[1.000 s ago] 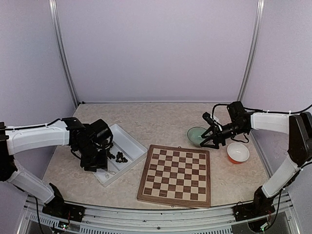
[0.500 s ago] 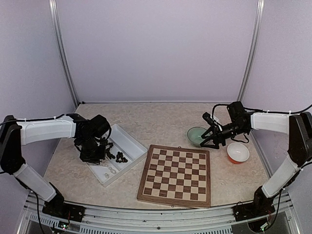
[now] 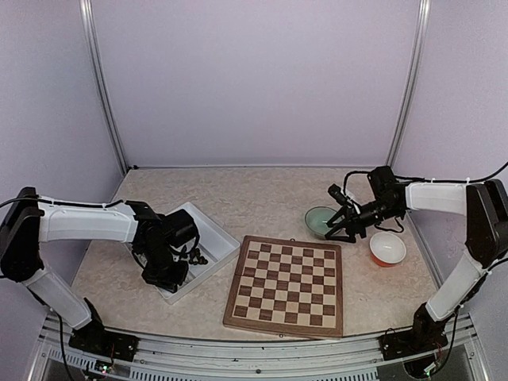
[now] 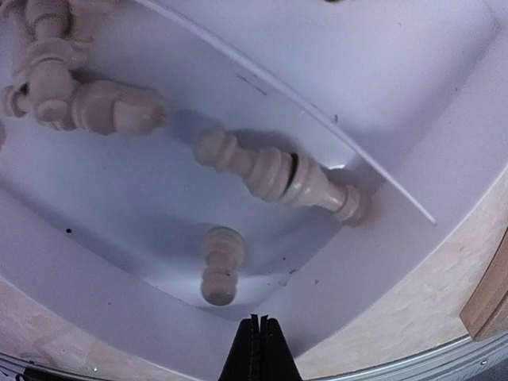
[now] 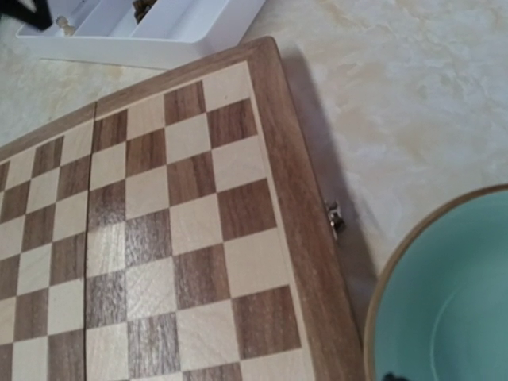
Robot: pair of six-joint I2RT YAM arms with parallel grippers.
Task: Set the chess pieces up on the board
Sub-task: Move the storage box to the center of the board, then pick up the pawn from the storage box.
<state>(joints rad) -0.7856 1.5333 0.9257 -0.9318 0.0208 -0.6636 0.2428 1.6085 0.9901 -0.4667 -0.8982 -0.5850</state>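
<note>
left wrist view: perhaps five cream chess pieces [image 4: 278,176] in one tray [image 4: 381,71]; left gripper [image 4: 255,343] clenched empty, pointing down; right gripper [image 3: 338,214] spread.

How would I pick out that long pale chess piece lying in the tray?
Start at the white tray left of the chessboard, under the left arm. Among the cream pieces lying inside, it is the longest one, on its side by the thin inner wall, with a short stubby piece beside it.
</note>
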